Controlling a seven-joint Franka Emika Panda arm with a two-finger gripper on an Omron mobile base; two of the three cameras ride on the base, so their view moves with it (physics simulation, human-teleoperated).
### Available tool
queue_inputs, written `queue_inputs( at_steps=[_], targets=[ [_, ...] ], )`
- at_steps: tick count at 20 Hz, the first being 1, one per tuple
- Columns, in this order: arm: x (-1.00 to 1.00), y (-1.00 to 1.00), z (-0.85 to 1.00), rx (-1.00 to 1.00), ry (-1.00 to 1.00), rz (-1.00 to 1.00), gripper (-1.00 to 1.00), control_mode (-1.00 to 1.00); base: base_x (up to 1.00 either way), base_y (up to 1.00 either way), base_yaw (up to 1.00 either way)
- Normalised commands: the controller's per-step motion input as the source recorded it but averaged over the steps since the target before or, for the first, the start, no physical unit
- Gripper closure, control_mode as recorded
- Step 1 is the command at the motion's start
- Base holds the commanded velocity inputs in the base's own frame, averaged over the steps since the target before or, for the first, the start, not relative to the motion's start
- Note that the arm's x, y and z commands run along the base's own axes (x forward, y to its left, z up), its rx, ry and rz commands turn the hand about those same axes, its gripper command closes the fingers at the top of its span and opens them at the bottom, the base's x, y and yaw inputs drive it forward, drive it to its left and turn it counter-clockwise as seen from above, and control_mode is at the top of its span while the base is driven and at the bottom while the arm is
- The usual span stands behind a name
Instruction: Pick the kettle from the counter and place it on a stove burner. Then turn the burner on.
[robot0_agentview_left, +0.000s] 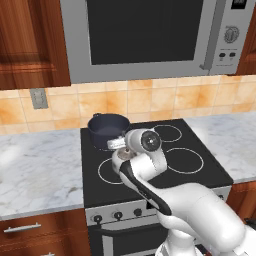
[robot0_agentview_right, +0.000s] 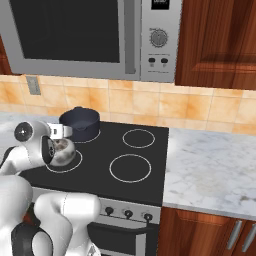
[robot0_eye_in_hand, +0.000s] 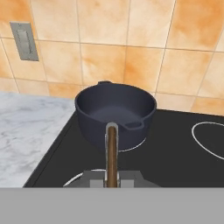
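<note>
While the arm bends low over the cooktop's front left, these are the particulars.

Kettle (robot0_agentview_right: 63, 149): sits on the front-left burner (robot0_agentview_right: 75, 162) of the black cooktop (robot0_agentview_right: 150, 165); in the right base view its silvery rounded body shows just beside the arm's wrist, with the ring peeking out around its base. In the hand view its thin arched handle (robot0_eye_in_hand: 112, 153) rises upright in the middle, seen edge-on, with the grey lid below it.

Gripper (robot0_agentview_left: 121, 145): right over the kettle, at the handle. The fingers are hidden behind the wrist in both base views but show in the hand view against both sides of the handle, so the claw is clamped on the handle.

Pot (robot0_agentview_left: 107, 129): dark blue-grey, with side handles, on the rear-left burner, just behind the kettle and apart from it.

Other burners: rear-right ring (robot0_agentview_right: 138, 138) and front-right ring (robot0_agentview_right: 130, 168) are bare.

Knobs (robot0_agentview_right: 128, 214): a row along the stove's front panel, below the glass.

Counter (robot0_agentview_right: 210, 170): white marble on both sides of the stove.

Microwave (robot0_agentview_left: 150, 35): mounted above the stove.

Outlet (robot0_agentview_left: 38, 98): on the tiled wall, left of the pot.
</note>
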Motion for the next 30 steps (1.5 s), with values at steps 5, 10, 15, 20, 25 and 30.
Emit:
queue_inputs(
  at_steps=[5,10,15,20,25,30],
  targets=[
    [0.2,0.16,-0.02,0.0,0.03,-0.03,1.0,-1.0,0.0,0.0,0.0],
    [0.04,0.31,-0.03,0.0,0.03,-0.04,1.0,-1.0,0.0,0.0,0.0],
    [0.02,0.11,0.0,0.0,0.0,-0.02,1.0,-1.0,0.0,0.0,0.0],
    [0.0,0.0,0.0,0.0,0.0,0.0,1.0,-1.0,0.0,0.0,0.0],
    [0.0,0.0,0.0,0.0,-0.01,0.0,1.0,-1.0,0.0,0.0,0.0],
    [0.0,0.0,-0.04,0.0,-0.05,0.0,1.0,-1.0,0.0,0.0,0.0]
  ],
)
